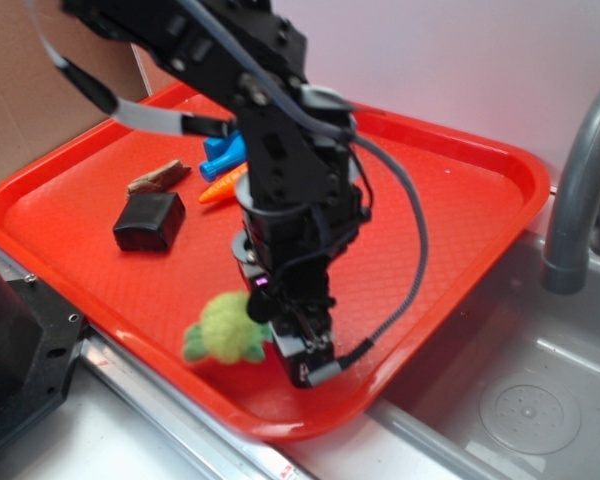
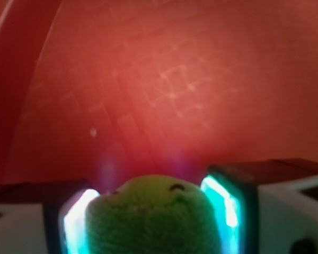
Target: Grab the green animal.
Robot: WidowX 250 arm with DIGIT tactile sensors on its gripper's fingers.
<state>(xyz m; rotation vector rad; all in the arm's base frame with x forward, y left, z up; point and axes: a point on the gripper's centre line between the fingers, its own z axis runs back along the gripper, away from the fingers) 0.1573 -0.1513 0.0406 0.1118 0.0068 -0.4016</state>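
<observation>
Toy: the green animal (image 1: 225,331) lies on the red tray (image 1: 450,190), near its front edge, right against the gripper (image 1: 298,345).
Grip: in the wrist view you see the toy's head (image 2: 153,211) wedged between the two fingers (image 2: 77,222), both pads touching its sides; the fingers look clenched on it.
Hold point: from outside, most of the fuzzy body sticks out to one side of the gripper, so you likely have only the head end. That is a judgement; the contact itself is hidden there by the arm.
Doing it well: keep your squeeze firm before lifting, since plush compresses and can slide out. Lift straight up and slowly, so the hanging body does not swing and pull free.
Toy texture: fuzzy yellow-green round body, smoother darker green head, soft and yielding.
Tray: hard plastic, fine grid pattern, raised rim; expect little friction under the toy.
Others: a carrot (image 1: 223,185), a blue piece (image 1: 223,155), a black block (image 1: 150,221) and a brown piece (image 1: 158,177) sit well apart at the tray's far side, out of your way.
Surround: a metal sink (image 1: 520,400) lies beside the tray.
</observation>
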